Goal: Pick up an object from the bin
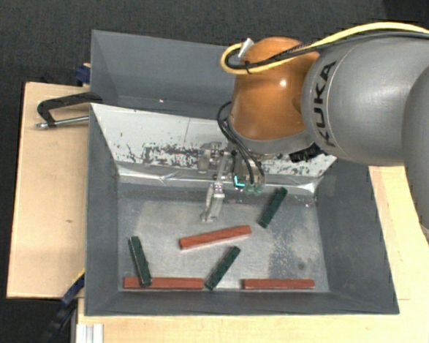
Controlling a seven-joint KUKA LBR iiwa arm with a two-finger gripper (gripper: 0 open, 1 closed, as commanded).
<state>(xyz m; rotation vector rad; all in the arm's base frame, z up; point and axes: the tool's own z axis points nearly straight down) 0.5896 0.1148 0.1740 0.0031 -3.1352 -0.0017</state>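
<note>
My gripper (211, 212) hangs below the arm's wrist over the back middle of the bin floor. Just in front of it, slightly to its right, a red flat bar (215, 237) lies nearly level on the floor. A dark green bar (273, 206) lies slanted to the gripper's right, near the back wall. Another dark green bar (222, 267) lies slanted in front of the red one.
Along the bin's front wall lie a red bar (164, 282) at the left and a red bar (278, 284) at the right. A dark green bar (139, 260) stands slanted at the front left, its end on the left red bar.
</note>
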